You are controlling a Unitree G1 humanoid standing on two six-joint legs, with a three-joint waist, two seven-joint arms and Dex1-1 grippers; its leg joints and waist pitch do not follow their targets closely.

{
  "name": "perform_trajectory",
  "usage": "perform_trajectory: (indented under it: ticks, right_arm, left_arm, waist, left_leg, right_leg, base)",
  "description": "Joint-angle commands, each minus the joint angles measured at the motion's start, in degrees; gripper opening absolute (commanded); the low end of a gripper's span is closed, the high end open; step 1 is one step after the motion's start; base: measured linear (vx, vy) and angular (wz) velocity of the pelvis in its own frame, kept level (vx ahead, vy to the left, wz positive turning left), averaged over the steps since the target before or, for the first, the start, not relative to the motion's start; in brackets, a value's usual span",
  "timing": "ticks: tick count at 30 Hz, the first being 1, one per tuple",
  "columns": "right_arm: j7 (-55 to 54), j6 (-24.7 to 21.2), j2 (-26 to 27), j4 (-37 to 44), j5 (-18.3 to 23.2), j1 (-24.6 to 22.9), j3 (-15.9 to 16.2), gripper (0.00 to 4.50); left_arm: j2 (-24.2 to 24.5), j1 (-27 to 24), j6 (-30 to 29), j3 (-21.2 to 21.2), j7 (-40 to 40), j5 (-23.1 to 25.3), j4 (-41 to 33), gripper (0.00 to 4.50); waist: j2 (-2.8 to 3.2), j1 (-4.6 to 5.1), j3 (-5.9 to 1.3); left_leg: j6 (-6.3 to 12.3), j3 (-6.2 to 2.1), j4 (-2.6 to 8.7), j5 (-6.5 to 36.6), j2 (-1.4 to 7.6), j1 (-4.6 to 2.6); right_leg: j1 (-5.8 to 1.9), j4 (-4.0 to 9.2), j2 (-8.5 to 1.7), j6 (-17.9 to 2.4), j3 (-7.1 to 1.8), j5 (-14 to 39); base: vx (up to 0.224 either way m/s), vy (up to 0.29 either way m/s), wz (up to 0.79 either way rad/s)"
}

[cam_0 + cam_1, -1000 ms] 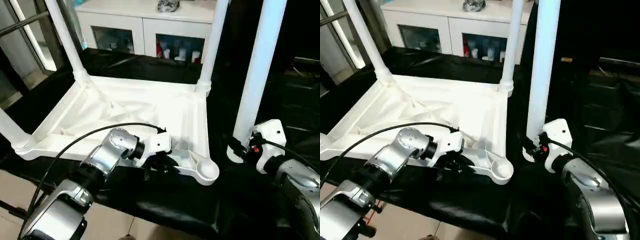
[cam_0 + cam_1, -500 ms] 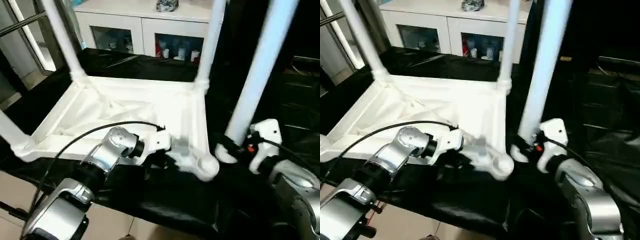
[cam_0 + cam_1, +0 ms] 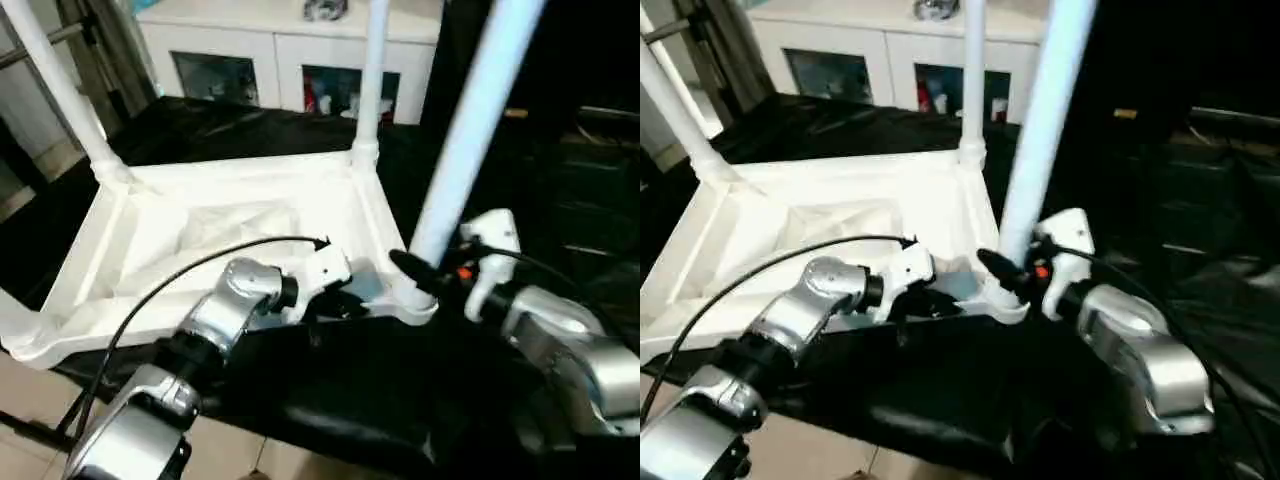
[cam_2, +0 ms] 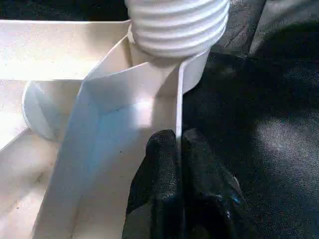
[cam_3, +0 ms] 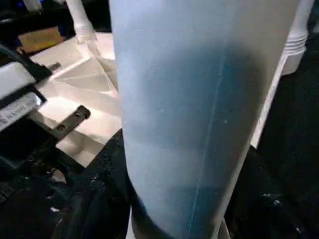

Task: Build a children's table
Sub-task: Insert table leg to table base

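Observation:
The children's table top (image 3: 250,215) lies upside down on black cloth, ribbed underside up. Legs stand in its far left corner (image 3: 55,85) and far right corner (image 3: 372,70), and a third leg (image 3: 8,318) shows at the near left edge. My left gripper (image 4: 178,137) is shut on the thin rim wall just beside the near right corner socket (image 3: 412,300). My right gripper (image 3: 420,275) is shut on the fourth leg (image 3: 465,130) low down. That leg leans right, and its ribbed foot (image 4: 177,25) sits at the socket.
A white glass-door cabinet (image 3: 280,50) stands behind the table. Black cloth (image 3: 350,400) covers the work surface, with its near edge and pale floor (image 3: 30,420) below at the left. Dark clutter (image 3: 590,150) lies to the right.
My right gripper has carried the fourth leg left from beside the table onto the near right corner socket. The camera has also shifted. My left gripper keeps its hold on the rim.

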State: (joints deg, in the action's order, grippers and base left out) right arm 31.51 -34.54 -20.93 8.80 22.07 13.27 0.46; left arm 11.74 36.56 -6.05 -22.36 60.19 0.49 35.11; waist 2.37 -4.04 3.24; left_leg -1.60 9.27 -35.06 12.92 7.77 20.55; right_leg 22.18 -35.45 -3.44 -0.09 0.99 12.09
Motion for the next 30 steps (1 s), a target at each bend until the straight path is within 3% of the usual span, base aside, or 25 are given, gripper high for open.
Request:
perform_trajectory:
  ticks: [1, 2, 10, 30]
  right_arm:
    - [-0.1, 1.9, 0.0, -2.5, -2.0, 1.7, 0.9, 1.91]
    - [-0.1, 2.6, 0.0, -3.7, -2.6, 2.2, 1.4, 1.91]
    - [0.4, 3.4, -0.2, -5.3, -3.0, 3.2, 1.5, 1.91]
    - [4.3, 1.6, -3.6, -4.3, -2.3, 1.4, 1.3, 1.91]
  left_arm:
    - [-0.7, -1.1, 1.8, 2.1, -1.5, -1.6, -1.0, 0.00]
    - [-0.6, -1.2, 2.5, 1.9, -1.6, -1.4, -1.1, 0.00]
    - [0.6, -1.6, 2.6, 1.1, -2.2, 0.6, -0.9, 0.00]
    - [0.5, -0.8, -0.5, 1.5, 0.8, 0.0, 0.2, 0.00]
  waist:
    - [-1.85, -0.48, -3.57]
    - [-2.23, -0.42, -3.55]
    - [-1.86, -0.74, -3.44]
    - [-2.05, -0.89, -3.57]
  left_leg:
    - [4.84, -1.46, 4.08, 0.6, 4.56, 0.27]
    - [4.90, -1.39, 4.09, 0.7, 4.52, 0.35]
    - [4.78, -1.25, 4.19, 1.1, 4.73, 0.12]
    - [5.33, -1.15, 4.05, 0.6, 4.71, 0.15]
  right_leg:
    - [-2.97, 3.66, -5.45, -15.3, -2.39, 2.3]
    - [-3.01, 3.73, -5.49, -15.3, -2.36, 2.9]
    - [-2.76, 3.83, -5.42, -14.4, -2.40, 4.7]
    - [-2.97, 3.72, -5.45, -15.2, -2.39, 3.0]
  base:
    - [0.000, 0.000, 0.00]
    - [0.000, 0.000, 0.00]
    - [0.000, 0.000, 0.00]
    - [0.000, 0.000, 0.00]
